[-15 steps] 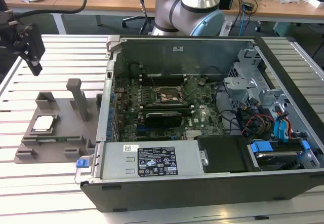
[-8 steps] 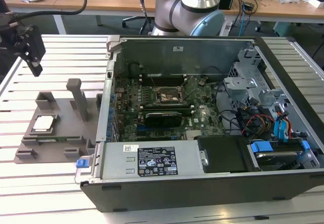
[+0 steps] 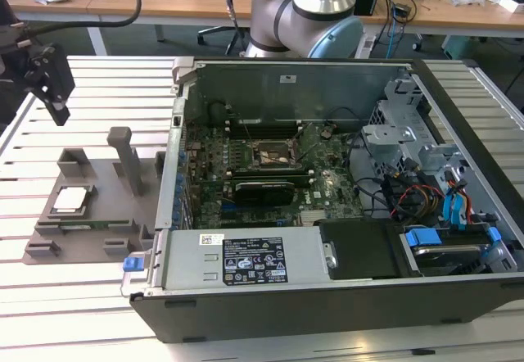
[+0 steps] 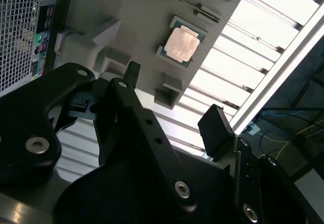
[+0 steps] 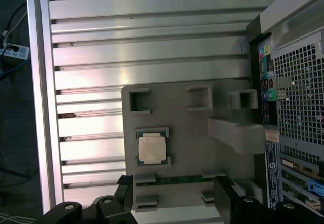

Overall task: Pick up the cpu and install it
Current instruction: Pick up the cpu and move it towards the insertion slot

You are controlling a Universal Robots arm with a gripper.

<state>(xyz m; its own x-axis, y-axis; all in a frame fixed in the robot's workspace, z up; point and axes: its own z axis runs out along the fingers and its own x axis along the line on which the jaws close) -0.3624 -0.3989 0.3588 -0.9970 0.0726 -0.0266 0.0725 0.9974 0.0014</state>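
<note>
- The jaws are seen spread apart in both wrist views, with nothing grasped between them; bare slats and the edge of the holder plate (image 4: pixel 136 16) are seen through the gap.
- In the exterior view the jaws are held in the air at the exterior view's left, above the bench (image 3: pixel 82 296) and well apart from the cpu (image 3: pixel 71 201).
- The cpu (image 5: pixel 152 149) is found lying flat in a shallow square seat on the grey holder plate (image 5: pixel 192 133), silvery top upward, a thin darker rim showing around it; it is touched by neither jaw.
- In the second wrist view the cpu (image 4: pixel 182 45) is seen beyond the jaw tips, on the plate.
- An upright post (image 3: pixel 127 157) and several low raised blocks are carried by the holder plate (image 3: pixel 106 214), which is laid on the slatted metal bench (image 5: pixel 142 46).
- The plate is set just beside an opened computer case (image 3: pixel 327 296), towards the exterior view's left.
- Inside the case a green motherboard (image 3: pixel 246 182) is exposed, and a dark square socket frame (image 3: pixel 274 156) with metal edges is seen near its middle.
- The arm (image 3: pixel 307 10) is mounted behind the case.
</note>
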